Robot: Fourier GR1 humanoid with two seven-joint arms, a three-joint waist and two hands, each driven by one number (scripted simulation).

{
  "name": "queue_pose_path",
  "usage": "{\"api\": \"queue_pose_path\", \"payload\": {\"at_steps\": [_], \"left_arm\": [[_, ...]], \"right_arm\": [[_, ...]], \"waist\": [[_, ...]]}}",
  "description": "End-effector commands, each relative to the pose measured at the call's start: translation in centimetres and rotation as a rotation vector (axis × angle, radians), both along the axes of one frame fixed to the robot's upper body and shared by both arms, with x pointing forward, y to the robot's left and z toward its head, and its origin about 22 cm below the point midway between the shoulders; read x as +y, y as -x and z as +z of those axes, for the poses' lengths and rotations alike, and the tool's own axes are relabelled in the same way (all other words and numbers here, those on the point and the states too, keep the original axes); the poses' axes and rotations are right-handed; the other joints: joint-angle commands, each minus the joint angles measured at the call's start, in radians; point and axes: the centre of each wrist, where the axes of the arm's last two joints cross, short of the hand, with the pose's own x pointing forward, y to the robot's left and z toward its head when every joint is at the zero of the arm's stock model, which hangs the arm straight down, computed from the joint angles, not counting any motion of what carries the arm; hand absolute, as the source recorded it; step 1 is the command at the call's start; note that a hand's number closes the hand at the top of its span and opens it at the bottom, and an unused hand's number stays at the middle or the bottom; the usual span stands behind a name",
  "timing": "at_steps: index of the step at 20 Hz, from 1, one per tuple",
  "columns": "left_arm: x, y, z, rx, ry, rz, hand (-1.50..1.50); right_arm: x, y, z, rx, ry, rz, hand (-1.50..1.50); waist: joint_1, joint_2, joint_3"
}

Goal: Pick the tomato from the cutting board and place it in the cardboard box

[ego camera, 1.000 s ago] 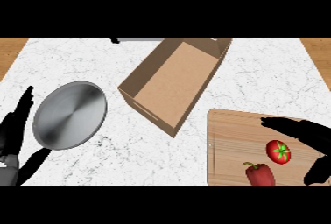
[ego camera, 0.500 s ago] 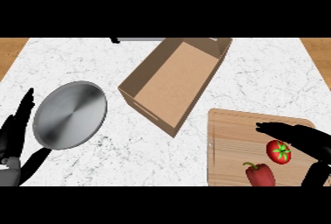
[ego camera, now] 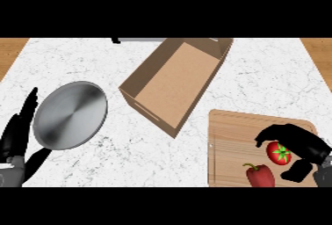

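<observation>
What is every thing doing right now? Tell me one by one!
Round red tomato: on the board, right hand curled round it, not lifted.
Red bell pepper: lying on the board, untouched.
Wooden cutting board: flat on the counter.
Brown cardboard box: open, empty.
Round grey metal plate: empty.
Right hand: fingers curled.
Left hand: open, resting.

Two matte black hands, left hand (ego camera: 16, 140) with long slim fingers, right hand (ego camera: 299, 143) bulkier, grey wrists at the lower edge
</observation>
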Motion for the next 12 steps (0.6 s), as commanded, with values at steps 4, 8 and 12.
{"api": "queue_pose_path", "payload": {"at_steps": [4,8,12], "left_arm": [[0.8,-1.2,-0.3,0.009,0.006,0.01,0.0],[2.0,0.3,1.3,-0.002,0.001,0.016,0.0],[-1.0,-1.4,1.1,-0.002,0.001,-0.022,0.0]], "right_arm": [[0.5,-1.6,-1.0,-0.181,-0.008,-0.029,1.5],[0.3,-1.4,2.3,-0.316,-0.028,-0.053,1.5],[-0.4,-7.1,2.8,-0.331,0.007,-0.203,1.5]], "waist": [[-0.003,0.005,0.004],[-0.004,0.0,0.004],[0.013,0.008,0.005]]}}
